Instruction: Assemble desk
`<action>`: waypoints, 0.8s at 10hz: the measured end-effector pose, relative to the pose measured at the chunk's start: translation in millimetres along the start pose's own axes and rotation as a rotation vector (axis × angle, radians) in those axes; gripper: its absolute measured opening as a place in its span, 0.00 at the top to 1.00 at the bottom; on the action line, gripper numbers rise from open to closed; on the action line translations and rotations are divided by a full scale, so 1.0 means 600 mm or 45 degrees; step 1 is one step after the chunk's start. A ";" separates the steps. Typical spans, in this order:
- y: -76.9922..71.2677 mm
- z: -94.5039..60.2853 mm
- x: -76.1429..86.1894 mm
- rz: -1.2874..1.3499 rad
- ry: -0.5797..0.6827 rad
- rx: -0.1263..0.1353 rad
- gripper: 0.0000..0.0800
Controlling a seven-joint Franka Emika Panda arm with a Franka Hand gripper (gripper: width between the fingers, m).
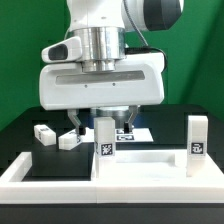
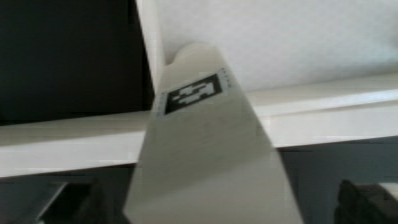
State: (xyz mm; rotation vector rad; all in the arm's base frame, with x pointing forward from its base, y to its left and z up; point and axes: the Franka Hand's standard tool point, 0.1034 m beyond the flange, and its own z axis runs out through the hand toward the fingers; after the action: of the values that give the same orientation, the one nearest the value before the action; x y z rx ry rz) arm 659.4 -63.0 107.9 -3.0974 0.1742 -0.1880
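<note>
The tabletop panel [image 1: 150, 166] is seen lying flat at the front of the scene, inside the low white border wall [image 1: 20, 172]. A leg block [image 1: 104, 138] stands upright on its corner toward the exterior view's left, tag facing the camera. The gripper [image 1: 103, 122] is placed directly above this block, with one finger on either side of its top. In the wrist view the same leg block [image 2: 199, 120] runs up the middle of the picture between the two dark fingers [image 2: 32, 198]. A gap is left on each side, so the jaws are spread wide and nothing is clamped. A second leg block [image 1: 197, 136] stands upright on the panel's corner toward the exterior view's right, well apart from the gripper. Two loose leg blocks [image 1: 44, 131] lie on the black table [image 1: 25, 125] toward the exterior view's left, near each other. The marker board [image 1: 137, 131] is glimpsed behind the first block, mostly hidden by it and by the hand. The fingertips are easy to make out under the broad white gripper body. In the wrist view the block's top is cut off and the picture is blurred.
</note>
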 end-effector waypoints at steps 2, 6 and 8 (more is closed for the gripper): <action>-0.035 0.007 -0.003 -0.379 0.084 -0.091 0.19; -0.019 0.006 -0.001 -0.167 0.091 -0.092 0.64; -0.012 0.007 -0.001 0.052 0.098 -0.089 0.64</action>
State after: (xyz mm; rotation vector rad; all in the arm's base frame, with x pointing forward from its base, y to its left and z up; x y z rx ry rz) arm 660.2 -55.8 104.1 -3.1548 0.2519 -0.3069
